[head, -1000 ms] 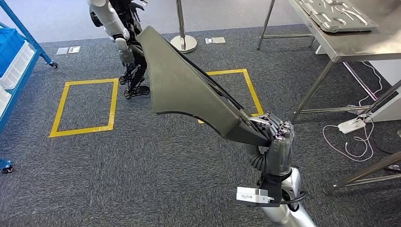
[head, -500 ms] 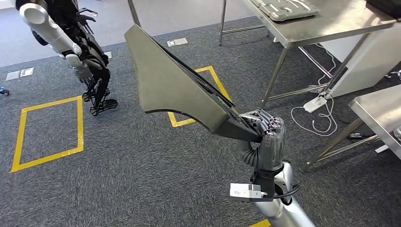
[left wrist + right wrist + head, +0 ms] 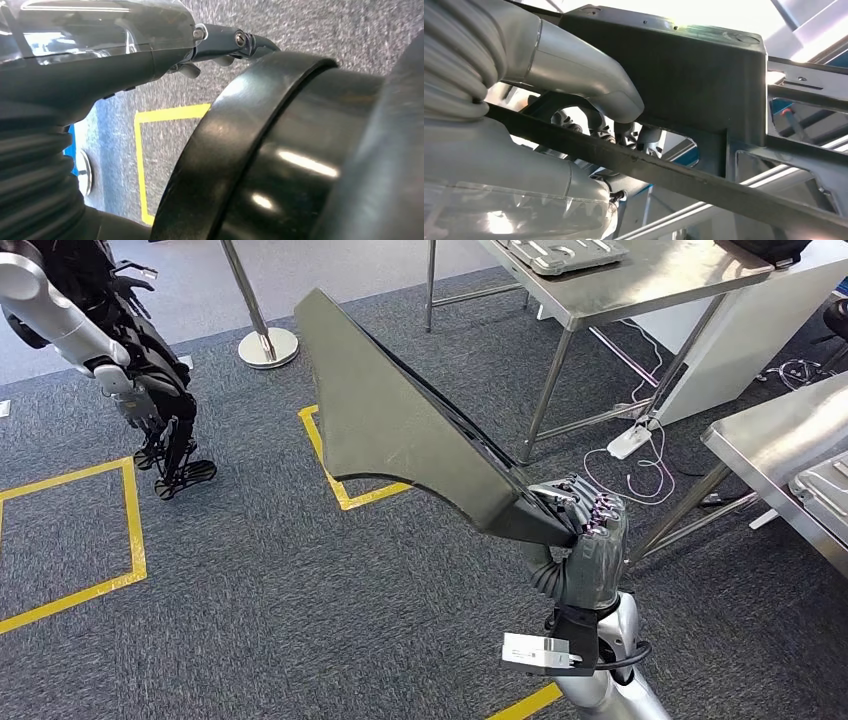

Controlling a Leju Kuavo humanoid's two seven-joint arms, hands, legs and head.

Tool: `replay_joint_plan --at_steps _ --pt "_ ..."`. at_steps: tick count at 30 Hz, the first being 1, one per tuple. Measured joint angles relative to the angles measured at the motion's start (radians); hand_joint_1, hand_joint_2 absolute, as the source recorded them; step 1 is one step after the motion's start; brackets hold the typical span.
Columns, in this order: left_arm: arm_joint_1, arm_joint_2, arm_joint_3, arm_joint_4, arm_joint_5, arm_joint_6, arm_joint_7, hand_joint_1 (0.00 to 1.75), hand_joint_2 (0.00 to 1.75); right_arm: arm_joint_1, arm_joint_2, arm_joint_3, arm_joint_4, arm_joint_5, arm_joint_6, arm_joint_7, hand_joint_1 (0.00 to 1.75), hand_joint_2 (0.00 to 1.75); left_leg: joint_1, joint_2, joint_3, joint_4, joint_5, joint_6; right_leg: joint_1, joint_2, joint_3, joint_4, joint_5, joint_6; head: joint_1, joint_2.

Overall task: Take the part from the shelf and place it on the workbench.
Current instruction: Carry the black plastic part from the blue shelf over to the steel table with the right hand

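The part is a large, flat, dark grey panel with a pointed far end, held up at a slant over the carpet. My right hand grips its narrow near end, fingers wrapped over the edge. The right wrist view shows the part's ribbed underside with the thumb pressed against it. A steel workbench stands ahead to the right. My left hand hangs at my side; most of its fingers are hidden.
A grey tray lies on the workbench. A second steel table stands at the right edge, with white cables on the floor between them. Another robot and a post base stand at the left, by yellow floor markings.
The whole view has swung right as I turn: the blue shelf has left the picture and the steel tables have come closer. My right hand holds the part as before.
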Motion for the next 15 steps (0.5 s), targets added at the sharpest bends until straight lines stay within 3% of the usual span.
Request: replay_joint_plan --at_steps 2,4,6,7,9,11,12,13,15 --pt "0.000 0.000 0.000 0.000 -0.001 -0.003 0.001 0.00 1.75 -0.002 0.000 0.000 -0.001 0.002 0.000 0.000 1.75 1.75 -0.005 0.015 0.006 -0.001 -0.006 -0.008 0.010 -0.027 0.036 -0.069 0.013 -0.004 0.000 0.000" --pt "0.000 0.000 0.000 0.000 -0.002 -0.006 0.002 0.00 1.75 -0.002 -0.001 0.000 -0.002 0.003 -0.001 0.000 1.75 1.75 -0.008 0.032 0.014 -0.006 -0.010 -0.017 0.011 -0.014 0.037 -0.074 0.009 -0.009 -0.005 0.000" --pt "-0.001 -0.001 0.000 0.000 -0.004 -0.007 0.005 0.00 1.75 -0.001 -0.002 -0.001 -0.006 0.005 -0.002 0.000 1.75 1.75 -0.005 0.012 0.014 0.010 -0.027 -0.026 0.002 0.005 0.043 -0.080 0.011 -0.020 -0.013 0.000" --pt "-0.001 -0.001 0.000 0.000 -0.004 -0.007 0.006 0.00 1.75 -0.002 -0.002 -0.001 -0.007 0.006 -0.002 0.000 1.75 1.75 -0.003 -0.013 -0.001 0.047 -0.048 -0.030 -0.003 0.013 0.046 -0.083 0.012 -0.027 -0.019 0.000" --pt "-0.001 -0.001 0.000 0.000 -0.004 -0.008 0.007 0.00 1.75 -0.004 -0.002 0.000 -0.009 0.008 -0.004 0.001 1.75 1.75 0.000 -0.057 -0.066 0.180 -0.109 -0.032 -0.006 0.031 0.049 -0.084 0.010 -0.037 -0.034 0.000" --pt "0.000 -0.001 0.000 0.000 -0.003 -0.013 0.007 0.00 1.75 -0.002 -0.002 0.000 -0.009 0.010 -0.005 0.001 1.75 1.75 0.002 -0.066 -0.125 0.287 -0.137 -0.035 -0.006 0.054 0.051 -0.083 0.010 -0.038 -0.043 0.000" --pt "0.000 -0.001 0.000 0.000 -0.003 -0.017 0.007 0.00 1.75 -0.001 -0.002 0.000 -0.009 0.011 -0.006 0.002 1.75 1.75 0.005 -0.066 -0.130 0.286 -0.122 -0.037 -0.007 0.066 0.053 -0.083 0.009 -0.037 -0.046 0.000" --pt "-0.001 -0.001 0.000 0.000 -0.003 -0.021 0.007 0.00 1.75 0.000 -0.002 0.000 -0.009 0.014 -0.007 0.003 1.75 1.75 0.010 -0.069 -0.114 0.243 -0.088 -0.039 -0.009 0.079 0.055 -0.082 0.007 -0.035 -0.048 0.000" --pt "-0.001 -0.001 0.000 0.000 -0.003 -0.026 0.008 0.00 1.75 0.000 -0.002 0.000 -0.009 0.020 -0.007 0.006 1.75 1.75 0.024 -0.105 -0.057 0.106 -0.017 -0.047 -0.013 0.104 0.057 -0.073 0.001 -0.024 -0.054 0.000"
